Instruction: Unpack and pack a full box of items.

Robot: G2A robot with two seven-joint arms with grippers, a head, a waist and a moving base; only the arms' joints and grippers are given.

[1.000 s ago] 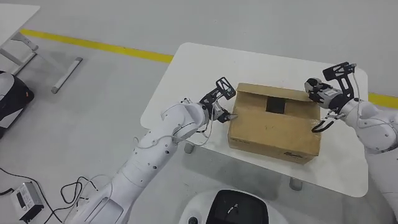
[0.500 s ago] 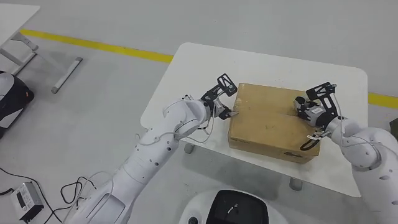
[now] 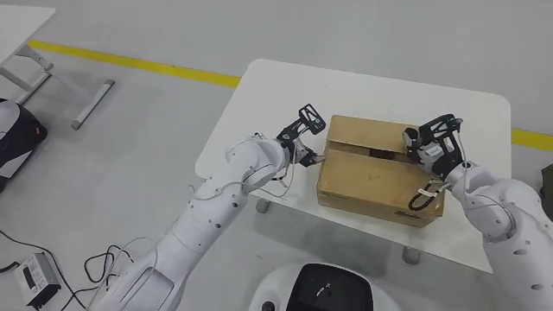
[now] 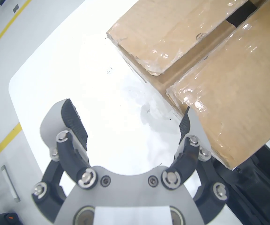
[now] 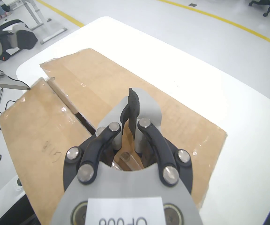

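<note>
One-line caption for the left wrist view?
Open left gripper at a corner of the taped box on a white table.

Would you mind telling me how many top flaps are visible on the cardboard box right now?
2. The far flap is on the side away from the robot. The near flap is on the robot's side, with a narrow gap between the two. Any others underneath may be hidden.

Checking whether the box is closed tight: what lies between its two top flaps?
An open seam: a strip of inner cardboard and a dark slot separate the far flap from the near flap, seen in the left wrist view.
</note>
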